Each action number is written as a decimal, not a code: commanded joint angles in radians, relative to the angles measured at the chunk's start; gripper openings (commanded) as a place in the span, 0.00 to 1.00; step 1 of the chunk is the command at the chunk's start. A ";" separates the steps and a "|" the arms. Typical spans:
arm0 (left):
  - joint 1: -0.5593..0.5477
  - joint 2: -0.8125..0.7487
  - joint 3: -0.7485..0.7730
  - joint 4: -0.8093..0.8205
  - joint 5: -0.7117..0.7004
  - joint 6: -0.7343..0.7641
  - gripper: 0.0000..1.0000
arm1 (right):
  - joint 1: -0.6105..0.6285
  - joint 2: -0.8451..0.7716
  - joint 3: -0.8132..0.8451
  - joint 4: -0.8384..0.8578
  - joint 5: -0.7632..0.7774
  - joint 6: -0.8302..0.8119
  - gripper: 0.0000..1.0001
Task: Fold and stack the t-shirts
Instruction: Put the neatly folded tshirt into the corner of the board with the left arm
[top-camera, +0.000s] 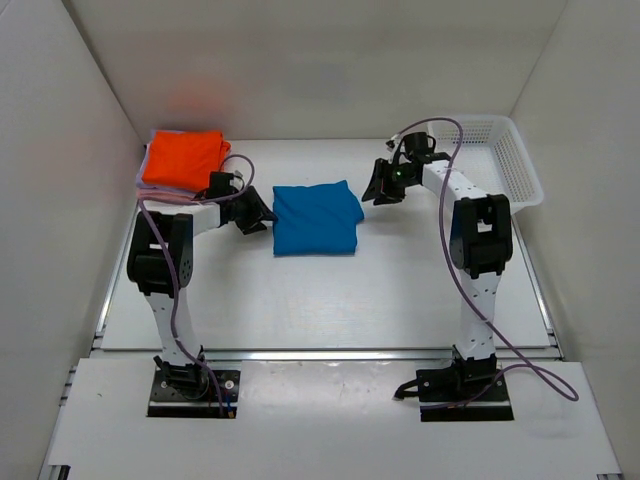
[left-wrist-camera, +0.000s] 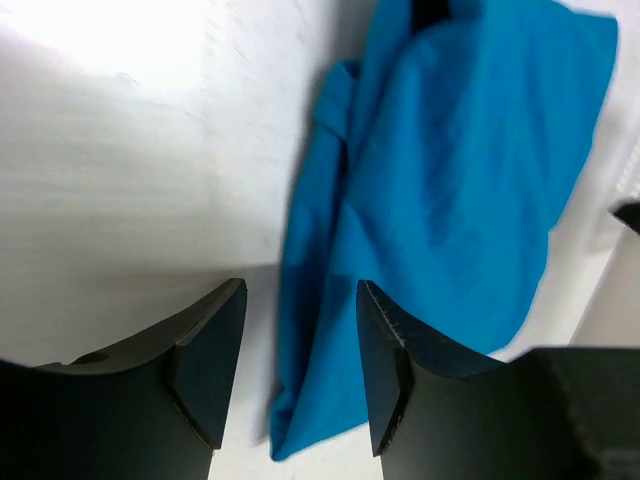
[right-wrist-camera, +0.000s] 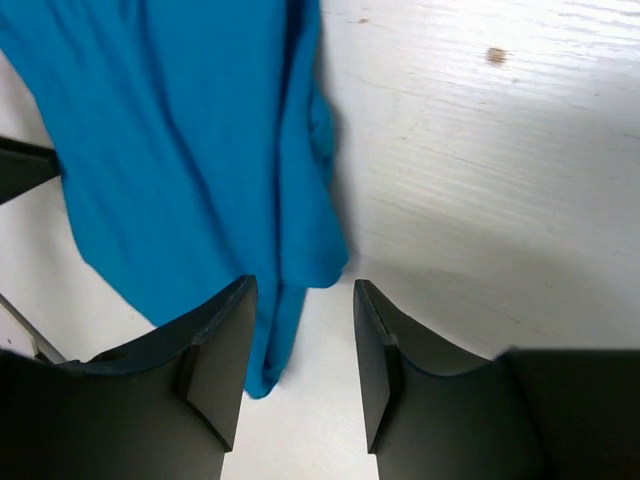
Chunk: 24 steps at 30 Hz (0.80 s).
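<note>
Left claw (top-camera: 262, 216), right claw (top-camera: 374, 190) flank blue t-shirt (top-camera: 316, 218), parted.

1. A folded shirt (top-camera: 316, 218) lay at the middle of the table (top-camera: 330, 300), a little toward its far side.
2. The left gripper (top-camera: 262, 215) hung just beside the shirt's left edge, and the right gripper (top-camera: 375, 188) stood just off its far right corner, so the pair flanked it.
3. Seen from each wrist, the shirt's near edge lay below the gap between that gripper's fingers.
4. A stack (top-camera: 183, 157) of shirts sat in the table's far left corner, behind the left gripper and apart from the lone shirt.
5. A basket (top-camera: 520, 165) rested at the far right, beside the right wall, behind and right of the right gripper.
</note>
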 joint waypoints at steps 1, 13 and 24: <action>-0.019 -0.061 -0.053 0.055 0.004 -0.006 0.60 | -0.007 -0.006 -0.046 0.108 -0.019 0.000 0.41; -0.050 -0.064 -0.139 0.114 0.019 -0.030 0.59 | -0.028 0.067 -0.093 0.249 -0.143 0.073 0.42; -0.042 -0.050 -0.174 0.131 0.031 -0.055 0.59 | -0.010 0.071 -0.109 0.229 -0.195 0.076 0.01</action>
